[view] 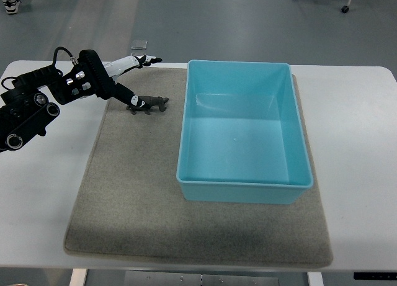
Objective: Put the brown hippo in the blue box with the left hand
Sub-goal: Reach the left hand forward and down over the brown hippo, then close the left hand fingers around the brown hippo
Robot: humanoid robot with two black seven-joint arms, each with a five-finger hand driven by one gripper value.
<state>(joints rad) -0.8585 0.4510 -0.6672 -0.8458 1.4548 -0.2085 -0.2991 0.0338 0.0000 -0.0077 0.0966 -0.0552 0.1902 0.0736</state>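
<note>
Grey mat (155,224) covers the table (353,143) beneath everything. Left hand (127,81) has its fingers spread, holding nothing; one dark fingertip touches or nearly touches the brown hippo (149,104), which lies just below it. Blue box (245,190) sits empty to its right. Best to close around the hippo's body before lifting.

**Left arm in, fingers fanned**

Your left arm (37,103) comes in from nine o'clock, black forearm angling up toward two o'clock. The left hand (121,81) sits at the upper left, fingers spread: the white ones reach out toward three o'clock, one dark finger (127,98) slants down toward four o'clock. Nothing gripped.
</note>
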